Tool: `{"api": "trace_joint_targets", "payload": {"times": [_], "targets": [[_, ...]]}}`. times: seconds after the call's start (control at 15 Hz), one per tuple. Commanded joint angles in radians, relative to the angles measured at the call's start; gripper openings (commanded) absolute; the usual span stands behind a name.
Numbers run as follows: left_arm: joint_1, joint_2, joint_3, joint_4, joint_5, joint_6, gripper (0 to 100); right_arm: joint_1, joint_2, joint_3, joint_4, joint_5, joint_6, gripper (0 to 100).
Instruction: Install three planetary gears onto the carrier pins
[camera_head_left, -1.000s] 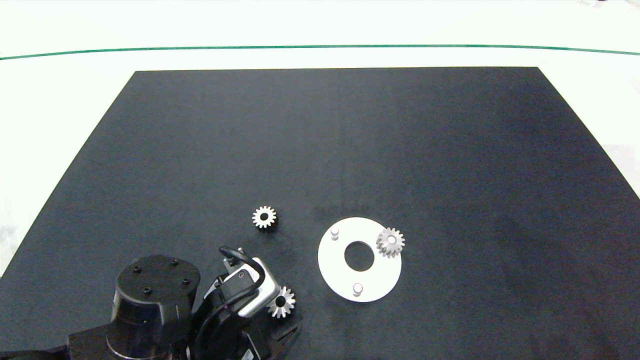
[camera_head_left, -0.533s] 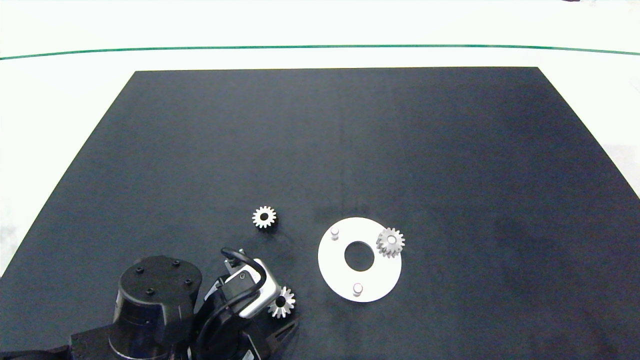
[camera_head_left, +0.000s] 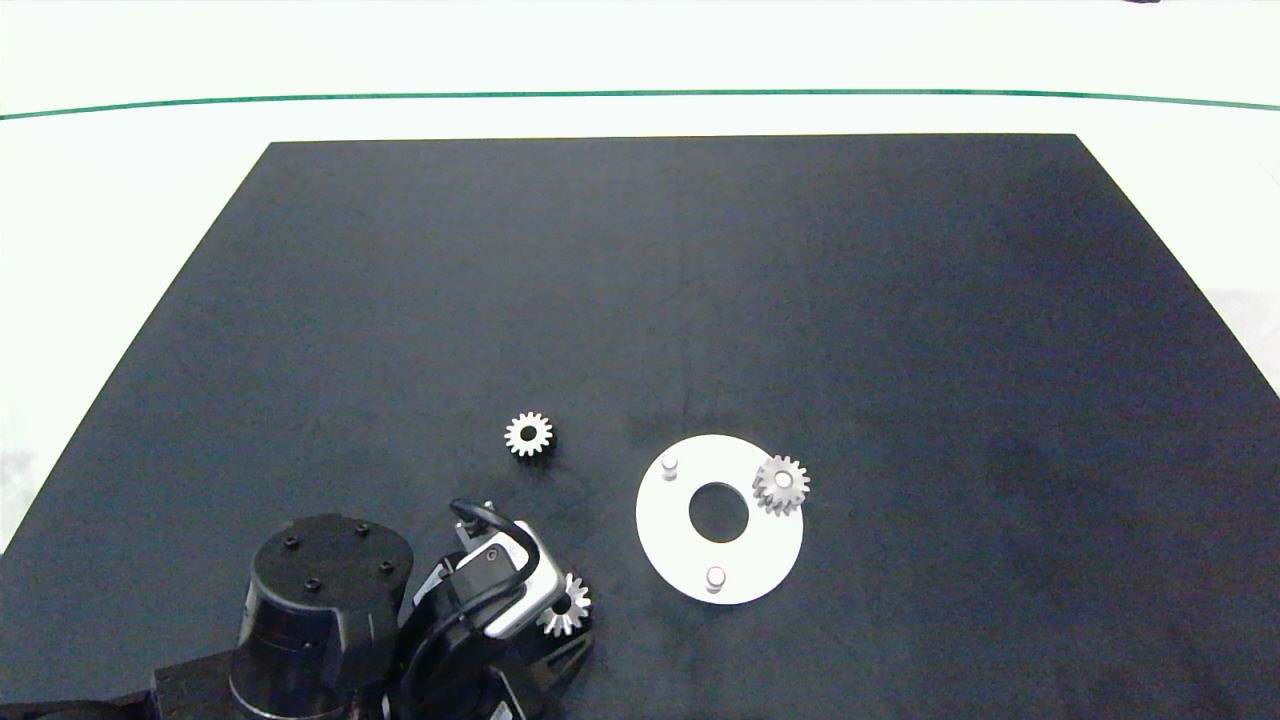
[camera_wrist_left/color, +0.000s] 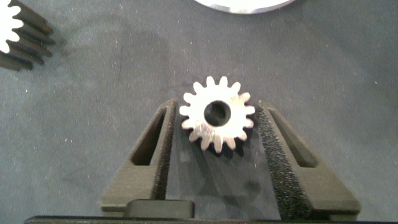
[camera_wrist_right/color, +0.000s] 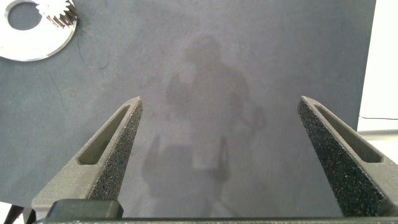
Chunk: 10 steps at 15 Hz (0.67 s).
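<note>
A big black mat (camera_head_left: 700, 300) is spread flat on a white table (camera_head_left: 120, 200). The mat is seen under and all around the gripper. A thin green line (camera_head_left: 640, 95) is drawn across the white table, far from the gripper, past the far edge of the mat.

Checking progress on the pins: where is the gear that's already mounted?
In the head view, the mounted gear sits on the white disc's right edge, right of its central hole; two carrier pins stand bare.
</note>
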<state>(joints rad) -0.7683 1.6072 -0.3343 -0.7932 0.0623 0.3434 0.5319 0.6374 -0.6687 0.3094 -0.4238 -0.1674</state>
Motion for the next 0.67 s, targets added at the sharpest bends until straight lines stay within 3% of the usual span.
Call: {"api": "trace_joint_targets", "payload": {"times": [0.07,0.67], "targets": [[-0.002,0.02,0.0,-0.018,0.001,0.003,45,0.0,0.002,0.001,0.002,-0.003,-0.001,100],[-0.005,0.019,0.001,-0.018,-0.001,0.005,27,0.0,0.002,0.001,0.002,-0.003,-0.001,100]]}}
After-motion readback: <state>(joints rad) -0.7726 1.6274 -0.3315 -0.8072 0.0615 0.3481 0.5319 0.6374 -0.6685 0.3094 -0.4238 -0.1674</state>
